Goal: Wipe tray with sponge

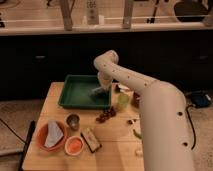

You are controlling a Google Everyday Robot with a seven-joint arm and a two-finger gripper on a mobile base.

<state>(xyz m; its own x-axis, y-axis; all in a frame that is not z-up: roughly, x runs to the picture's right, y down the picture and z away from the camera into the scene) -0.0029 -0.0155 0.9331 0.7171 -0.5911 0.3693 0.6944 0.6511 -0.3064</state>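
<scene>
Inside the tray point(75, 95), toward its right end, we find the sponge point(96, 93) directly beneath the end effector point(101, 89). We cannot tell whether the end effector is open or clamped on it, because its tip merges with the arm point(125, 75). On the counter point(115, 142), the dark cluster point(105, 116) beside the tray is a bunch of grapes.

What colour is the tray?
The tray is green, plain in the camera view; the gripper is over its right end, at the sponge.
</scene>
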